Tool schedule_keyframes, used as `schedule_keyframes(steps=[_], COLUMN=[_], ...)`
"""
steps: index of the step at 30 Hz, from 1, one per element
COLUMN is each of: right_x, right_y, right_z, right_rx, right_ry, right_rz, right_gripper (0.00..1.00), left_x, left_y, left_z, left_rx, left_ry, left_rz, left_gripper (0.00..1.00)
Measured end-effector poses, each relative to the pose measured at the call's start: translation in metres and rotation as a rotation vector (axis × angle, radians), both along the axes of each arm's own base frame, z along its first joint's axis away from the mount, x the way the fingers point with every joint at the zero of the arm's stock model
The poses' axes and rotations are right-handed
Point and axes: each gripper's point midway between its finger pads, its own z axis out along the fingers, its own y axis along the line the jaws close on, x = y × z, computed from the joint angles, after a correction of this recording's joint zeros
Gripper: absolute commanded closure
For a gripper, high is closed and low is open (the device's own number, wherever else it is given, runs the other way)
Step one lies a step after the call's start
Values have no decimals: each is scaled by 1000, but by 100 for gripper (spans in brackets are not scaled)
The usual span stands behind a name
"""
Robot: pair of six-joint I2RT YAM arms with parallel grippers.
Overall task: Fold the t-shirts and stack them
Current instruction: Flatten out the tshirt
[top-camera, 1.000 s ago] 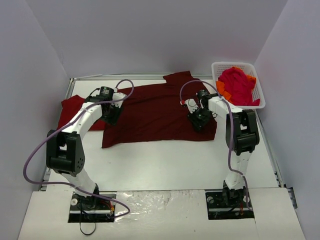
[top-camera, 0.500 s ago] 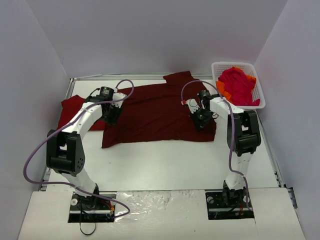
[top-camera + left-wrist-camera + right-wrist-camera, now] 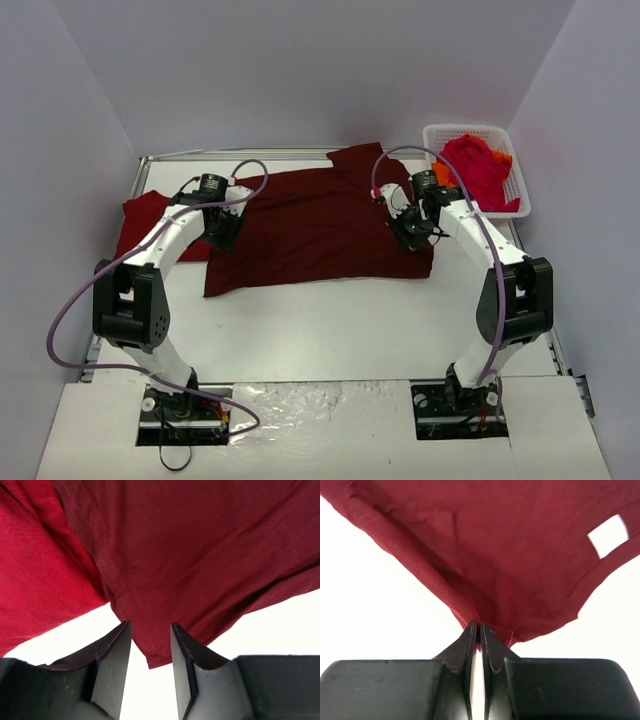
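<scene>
A large dark maroon t-shirt (image 3: pixel 310 220) lies spread across the middle of the table. A brighter red t-shirt (image 3: pixel 140 215) lies partly under its left end. My left gripper (image 3: pixel 222 236) is open at the maroon shirt's left side. In the left wrist view a corner of that shirt (image 3: pixel 150 650) hangs between the apart fingers (image 3: pixel 112 660), unpinched. My right gripper (image 3: pixel 408 232) is at the shirt's right side. In the right wrist view it (image 3: pixel 479 626) is shut on a pulled-up fold of the maroon cloth (image 3: pixel 510 545).
A white lattice basket (image 3: pixel 470 128) stands at the back right, holding a crimson shirt (image 3: pixel 478 170) and an orange one (image 3: pixel 503 158). The right arm's forearm crosses in front of it. A metal rail (image 3: pixel 140 180) edges the table; grey walls surround it.
The right gripper has shut on the maroon shirt's right side. The right arm's elbow has swung out to the right. The left arm has not moved.
</scene>
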Motion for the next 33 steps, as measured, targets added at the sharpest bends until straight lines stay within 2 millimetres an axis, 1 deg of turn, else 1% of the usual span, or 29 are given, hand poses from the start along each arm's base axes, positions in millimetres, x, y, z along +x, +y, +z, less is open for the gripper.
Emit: schedule_keyframes(steps=[3,7,11,12,13,15,16,17,20,22,24,27,29,33], right_x=[-16,-47,-80,-86,-94,-109,-115,-121,-143,-154,-158,-157,-147,-116], right_y=[1,3,7,8,9,11,12,14,16,16,16,16,20,32], right_z=[-3,-11,-11,-11,-10,-9,-9,-10,-17,-22,-27,-30,-27,-21], right_rx=[0,-7,1,3,6,5,3,1,-14,-26,-36,-40,-36,-21], right_ry=[31,112,197,212,232,270,287,306,374,421,451,469,447,366], right_rz=[18,71,146,165,184,227,247,266,322,349,369,370,365,343], right_gripper=[100,100,100,95,93,92,89,89,75,73,70,68,68,66], left_x=[0,0,0,0,0,0,0,-1,-1,-1,-1,-2,-2,-2], left_y=[0,0,0,0,0,0,0,0,0,0,0,0,0,0], left_z=[0,0,-3,-5,-6,-9,-10,-11,-13,-14,-16,-17,-17,-17], left_rx=[0,0,2,2,3,5,5,6,7,8,9,10,10,10], left_ry=[1,1,9,13,17,25,29,33,37,41,46,51,50,50], left_rz=[0,0,0,0,0,0,0,0,0,-1,-1,-1,-1,-1], left_gripper=[64,64,64,64,64,64,64,64,64,64,64,64,64,64])
